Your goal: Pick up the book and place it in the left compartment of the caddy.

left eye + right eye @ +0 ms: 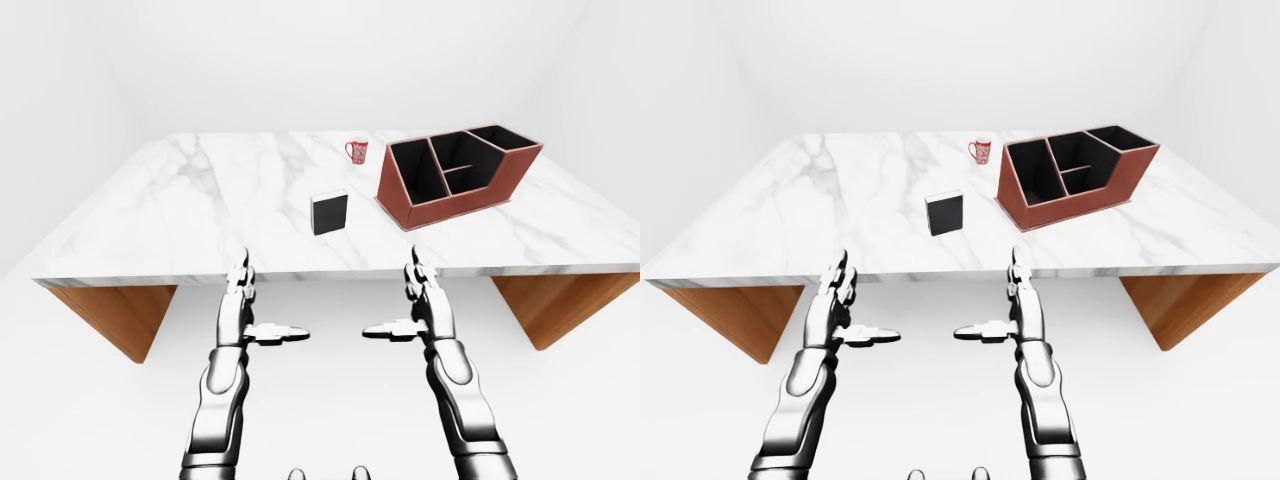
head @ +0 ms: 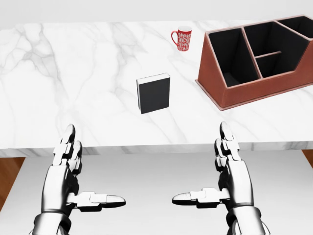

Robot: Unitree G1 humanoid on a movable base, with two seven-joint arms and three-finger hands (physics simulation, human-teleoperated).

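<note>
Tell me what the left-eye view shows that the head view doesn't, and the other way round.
Only the left-eye view shows the whole marble table with its wooden supports, the white walls behind it, both forearms, and the caddy's far right end. Only the head view gives a close look down into the caddy's left compartment, which is empty, and cuts off the caddy's right end. Both show the black book standing on the table left of the caddy, the red mug beyond it, and the left hand and right hand open, short of the table edge.
</note>
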